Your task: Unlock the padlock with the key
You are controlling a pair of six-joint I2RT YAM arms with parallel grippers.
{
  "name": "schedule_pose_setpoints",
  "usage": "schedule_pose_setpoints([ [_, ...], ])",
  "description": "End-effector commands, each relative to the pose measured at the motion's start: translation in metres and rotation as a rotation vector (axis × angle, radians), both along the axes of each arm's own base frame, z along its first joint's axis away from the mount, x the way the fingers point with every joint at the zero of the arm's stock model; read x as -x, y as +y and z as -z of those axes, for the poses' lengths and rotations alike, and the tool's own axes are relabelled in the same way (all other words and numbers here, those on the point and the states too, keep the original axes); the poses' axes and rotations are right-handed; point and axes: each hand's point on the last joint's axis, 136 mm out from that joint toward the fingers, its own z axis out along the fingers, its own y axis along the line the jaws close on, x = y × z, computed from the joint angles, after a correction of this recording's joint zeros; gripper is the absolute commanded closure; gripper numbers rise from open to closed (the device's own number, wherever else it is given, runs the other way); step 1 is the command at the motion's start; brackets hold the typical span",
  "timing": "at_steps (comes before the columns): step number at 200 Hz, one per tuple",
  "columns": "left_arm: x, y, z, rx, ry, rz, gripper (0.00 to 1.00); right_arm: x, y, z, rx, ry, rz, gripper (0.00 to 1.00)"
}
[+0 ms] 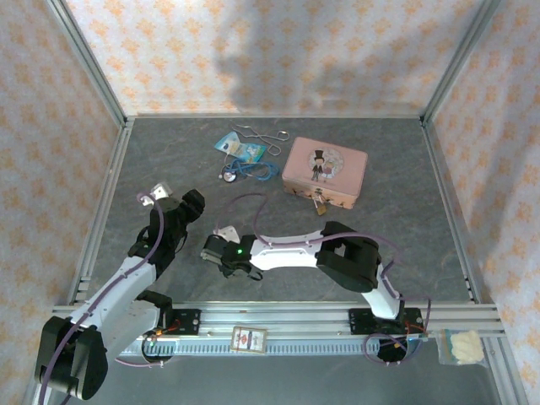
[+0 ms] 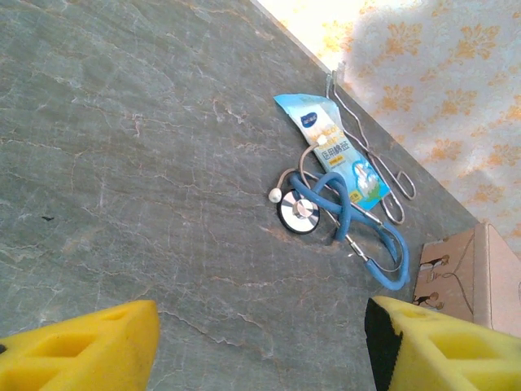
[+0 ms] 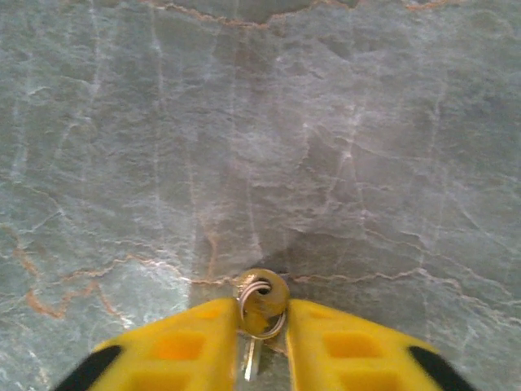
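While the key (image 3: 262, 297) is being pinched by the right gripper (image 3: 262, 316), the jaws are sitting nearly together on it. The brass bow and its split ring are poking out ahead, and the blade is running back between the yellow fingers (image 3: 195, 342). Whether it is being lifted off the table (image 3: 326, 122) cannot be told. The left gripper (image 2: 260, 334) is being held wide apart with nothing in it, aimed toward the stethoscope (image 2: 342, 220) and the blue packet (image 2: 334, 151). The padlock (image 1: 320, 202) is hanging at the front face of the pink tin box (image 1: 325, 169), well apart from both grippers. The key is being judged light, stiff, thin and slick, so likely to pivot in a pinch. The blade is probably pointing the wrong way for insertion, so a regrip is being expected. The padlock is being judged small, hard and free to swing, so its body is probably needing to be steadied from the sides. Open table is lying between the right gripper and the box. The stethoscope and packet are sitting left of that path, and the right wall (image 1: 498, 126) is standing beyond the box.
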Motion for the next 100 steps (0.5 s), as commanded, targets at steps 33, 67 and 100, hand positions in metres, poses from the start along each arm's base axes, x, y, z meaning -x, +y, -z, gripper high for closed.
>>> schedule_pose_setpoints([
  [33,0.003,0.003,0.0,0.012,-0.016,-0.014,0.31,-0.031,-0.008,0.005,-0.018,-0.042,0.071,1.0],
  [67,-0.001,-0.019,-0.006,0.047,-0.065,0.114,0.33,-0.05,-0.013,-0.039,-0.272,0.002,0.095,1.0],
  [100,-0.002,-0.047,-0.026,0.126,-0.175,0.254,0.35,-0.072,-0.031,-0.087,-0.479,-0.01,0.125,1.0],
])
